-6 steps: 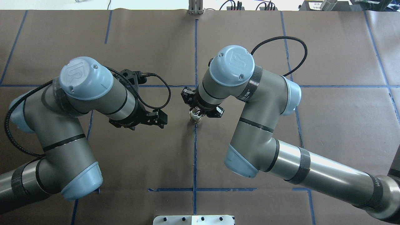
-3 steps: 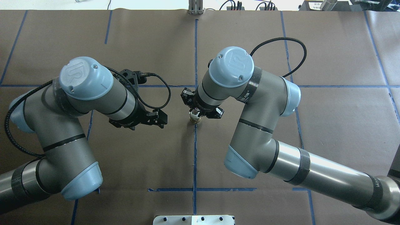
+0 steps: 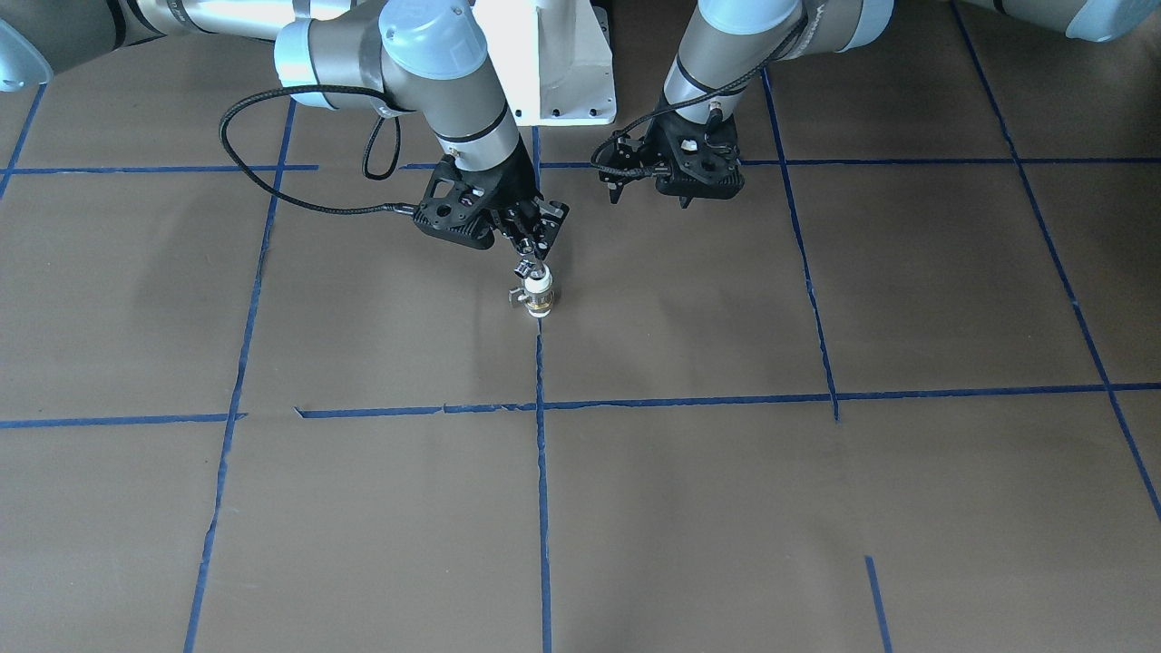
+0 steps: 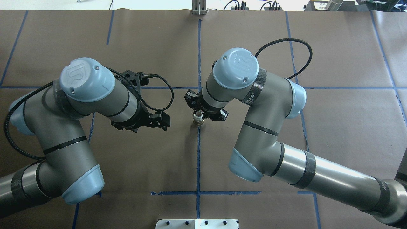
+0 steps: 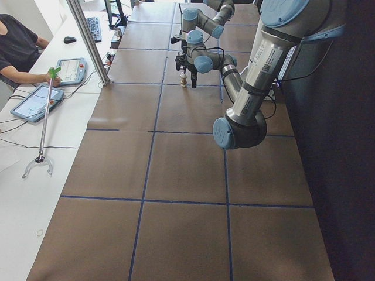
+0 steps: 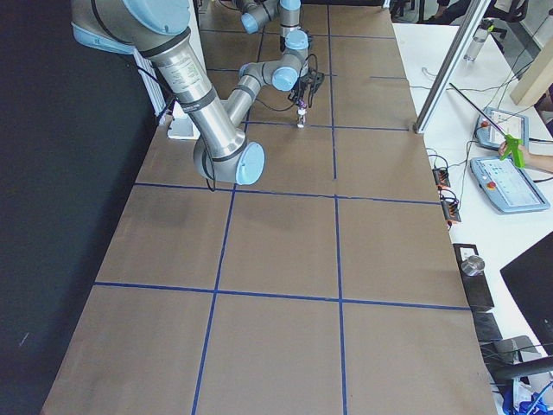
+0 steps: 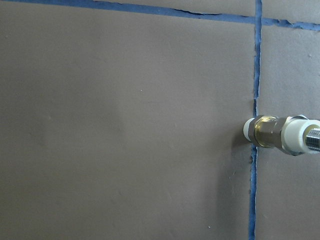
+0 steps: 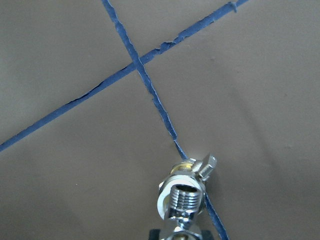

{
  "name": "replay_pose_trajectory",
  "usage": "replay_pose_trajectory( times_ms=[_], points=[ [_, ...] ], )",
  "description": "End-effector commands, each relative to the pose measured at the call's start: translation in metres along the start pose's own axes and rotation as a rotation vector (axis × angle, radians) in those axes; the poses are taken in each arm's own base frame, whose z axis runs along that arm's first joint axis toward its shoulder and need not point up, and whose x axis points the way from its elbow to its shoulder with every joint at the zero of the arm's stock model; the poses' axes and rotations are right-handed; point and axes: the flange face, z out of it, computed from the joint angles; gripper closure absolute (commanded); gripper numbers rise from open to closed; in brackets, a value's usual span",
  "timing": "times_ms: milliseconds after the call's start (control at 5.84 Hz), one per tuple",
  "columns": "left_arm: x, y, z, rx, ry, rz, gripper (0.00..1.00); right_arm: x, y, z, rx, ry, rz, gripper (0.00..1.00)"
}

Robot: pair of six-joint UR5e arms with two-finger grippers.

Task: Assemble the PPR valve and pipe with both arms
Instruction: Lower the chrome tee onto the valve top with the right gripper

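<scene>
- We see the PPR valve (image 3: 540,300) standing upright on the brown tabletop (image 3: 726,508), right on a blue tape line (image 3: 541,435) near the middle, between the two arms.
- Its white end is on top with the brass band below, and its small grey lever (image 3: 515,294) sticks out to the side.
- The pipe (image 3: 525,268), a small chrome fitting, sits on the valve's upper white end and touches it. In the left wrist view we see the chrome meet the white collar directly.
- In the right wrist view one threaded open end of the pipe faces the camera.
- The right gripper (image 3: 531,257) reaches down from above, and its jaws are closed narrowly on the pipe.
- The left gripper (image 3: 651,197) hangs above the tabletop, apart from the valve on the robot's left side of it. Its jaws are spread wide and hold nothing.
- The left wrist camera catches the valve at the edge of its view, with none of that gripper's own fingers in the frame.
- The white pedestal (image 3: 562,63) stands at the robot's side of the tabletop, behind both grippers.
</scene>
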Motion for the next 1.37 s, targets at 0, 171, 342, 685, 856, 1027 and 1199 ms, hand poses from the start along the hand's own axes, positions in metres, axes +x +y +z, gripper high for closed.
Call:
replay_pose_trajectory(
  times_ms=[0, 171, 342, 685, 856, 1027, 1199],
  points=[
    [0.0, 0.0, -0.002, 0.002, 0.003, -0.001, 0.0, 0.0, 0.0, 0.0, 0.0, 0.001, 0.0, 0.9],
    [0.0, 0.0, -0.002, 0.002, 0.003, -0.001, 0.0, 0.001, -0.002, 0.004, 0.001, 0.008, 0.003, 0.74],
    [0.0, 0.0, -0.002, 0.002, 0.003, -0.001, 0.0, 0.001, -0.002, 0.005, 0.002, 0.009, 0.002, 0.53],
    [0.0, 0.0, -0.001, 0.002, 0.001, -0.001, 0.0, 0.001, -0.003, 0.004, 0.003, 0.007, 0.002, 0.39],
    [-0.001, 0.0, 0.0, 0.0, 0.0, -0.001, 0.0, 0.0, -0.002, 0.004, 0.001, 0.006, 0.001, 0.39],
    [0.0, 0.0, -0.001, 0.002, 0.001, 0.0, 0.0, 0.0, -0.002, 0.003, 0.002, 0.004, -0.002, 0.29],
    [-0.001, 0.0, -0.003, 0.004, 0.004, 0.001, 0.0, -0.002, -0.004, -0.008, 0.006, -0.014, -0.006, 0.0]
  ],
)
